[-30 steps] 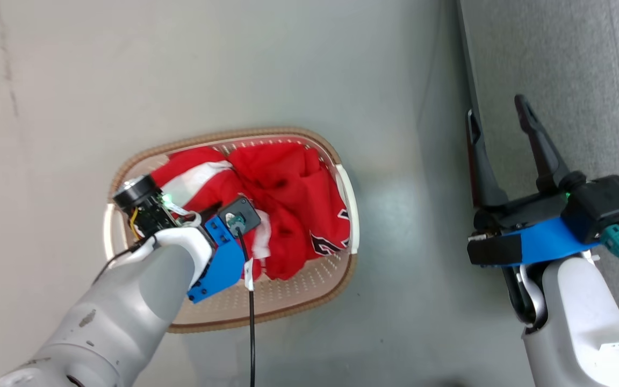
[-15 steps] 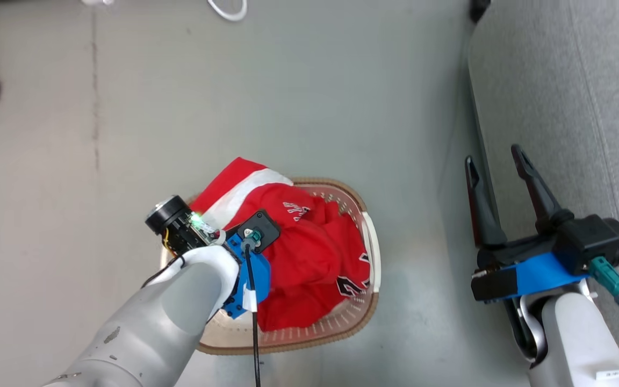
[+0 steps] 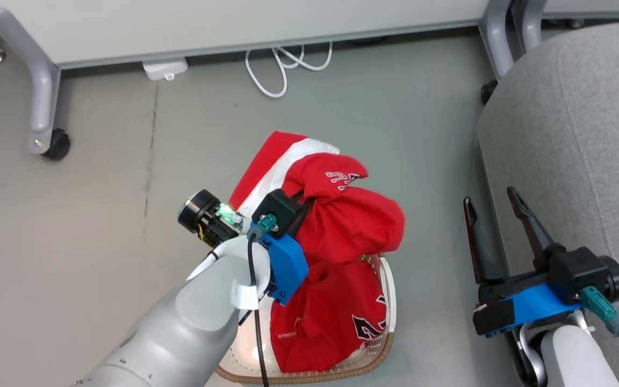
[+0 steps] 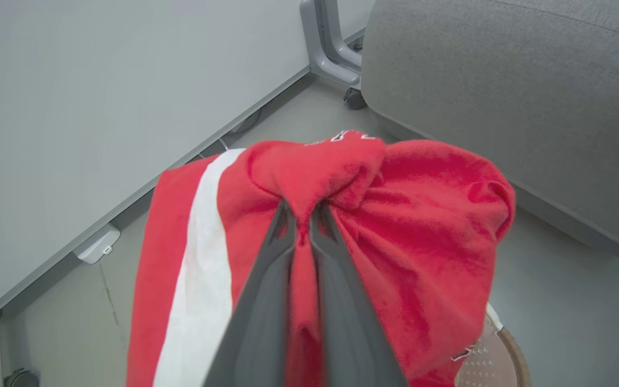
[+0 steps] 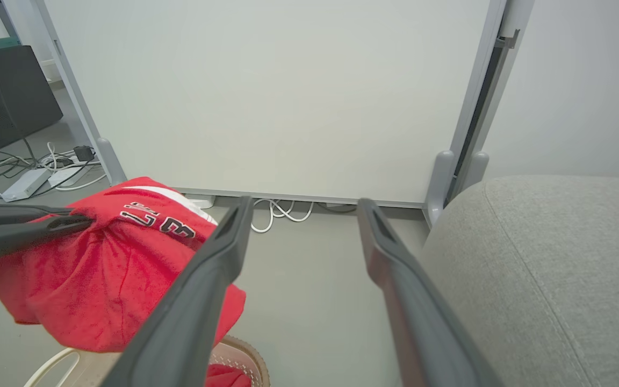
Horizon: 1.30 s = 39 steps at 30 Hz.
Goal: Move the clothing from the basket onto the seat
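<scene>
**Red clothing held above the basket**

Red clothing [image 3: 350, 226] hangs bunched from your left gripper [image 4: 301, 214], whose fingers are clamped together on a fold. It is just above the basket [image 3: 391, 301], where more of it lies. At 3 o'clock from the basket, your right gripper [image 3: 489, 198] has its fingers apart and empty, beside the edge of the grey seat [image 3: 583, 134].

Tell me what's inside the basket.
Red clothing lies in the basket, with part lifted above it, pinched in the left tool. The basket's floor under the fabric is covered, so anything beneath cannot be seen.
</scene>
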Motion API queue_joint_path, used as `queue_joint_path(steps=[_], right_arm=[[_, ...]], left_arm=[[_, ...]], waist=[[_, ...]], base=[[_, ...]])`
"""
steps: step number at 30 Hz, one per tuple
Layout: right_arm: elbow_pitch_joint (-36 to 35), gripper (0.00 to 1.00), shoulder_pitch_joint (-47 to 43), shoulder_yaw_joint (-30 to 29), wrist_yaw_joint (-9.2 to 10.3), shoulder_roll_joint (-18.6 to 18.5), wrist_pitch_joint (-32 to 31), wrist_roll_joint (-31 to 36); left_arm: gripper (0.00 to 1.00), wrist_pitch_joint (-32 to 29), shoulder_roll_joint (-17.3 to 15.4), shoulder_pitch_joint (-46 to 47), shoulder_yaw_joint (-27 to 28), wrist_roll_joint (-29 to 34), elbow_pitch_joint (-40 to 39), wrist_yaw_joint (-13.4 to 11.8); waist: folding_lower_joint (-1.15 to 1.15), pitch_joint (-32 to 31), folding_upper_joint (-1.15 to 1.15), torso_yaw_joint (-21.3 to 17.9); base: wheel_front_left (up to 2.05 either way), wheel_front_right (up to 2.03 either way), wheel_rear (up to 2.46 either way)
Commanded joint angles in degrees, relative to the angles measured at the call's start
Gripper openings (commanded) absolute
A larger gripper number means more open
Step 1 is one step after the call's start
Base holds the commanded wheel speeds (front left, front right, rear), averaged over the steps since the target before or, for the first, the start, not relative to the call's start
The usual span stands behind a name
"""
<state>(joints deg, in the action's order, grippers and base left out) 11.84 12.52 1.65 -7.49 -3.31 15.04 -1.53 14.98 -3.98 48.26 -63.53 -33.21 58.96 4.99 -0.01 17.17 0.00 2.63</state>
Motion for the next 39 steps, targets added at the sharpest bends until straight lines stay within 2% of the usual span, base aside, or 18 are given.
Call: queue_joint_path(steps=[1,11,20,29,39], right_arm=[[0.13,1.00,-0.72,-0.03,-0.01,-0.21,0.22,0.33],[1.28,1.00,-4.51,0.03,-0.01,0.11,0.22,-0.12],[1.98,1.00,-7.77,-0.37,-0.01,0.35,0.22,-0.49],[2.40,1.00,-10.52,-0.29,-0.01,0.45,0.22,-1.01],[2.87,1.00,-10.86,2.02,-0.01,0.45,0.22,-2.15]], left_arm=[[0.00,0.27,-0.56,-0.93,0.36,0.00,-0.28,-0.23],[0.00,0.29,-2.77,-5.33,8.31,1.20,-12.03,-2.86],[0.00,0.30,-4.05,-9.41,12.02,2.35,-18.15,-4.02],[0.00,0.31,-5.03,-12.45,13.10,2.34,-21.66,-4.79],[0.00,0.04,-5.78,-12.20,12.56,2.23,-23.27,-5.08]], waist=[[0.01,-1.44,0.00,0.56],[0.01,-7.82,0.00,1.22],[0.01,-12.26,0.00,1.66],[0.01,-15.43,0.00,2.21],[0.01,-16.08,0.00,2.74]], base=[[0.00,0.00,0.00],[0.00,0.00,0.00],[0.00,0.00,0.00],[0.00,0.00,0.00],[0.00,0.00,0.00]])
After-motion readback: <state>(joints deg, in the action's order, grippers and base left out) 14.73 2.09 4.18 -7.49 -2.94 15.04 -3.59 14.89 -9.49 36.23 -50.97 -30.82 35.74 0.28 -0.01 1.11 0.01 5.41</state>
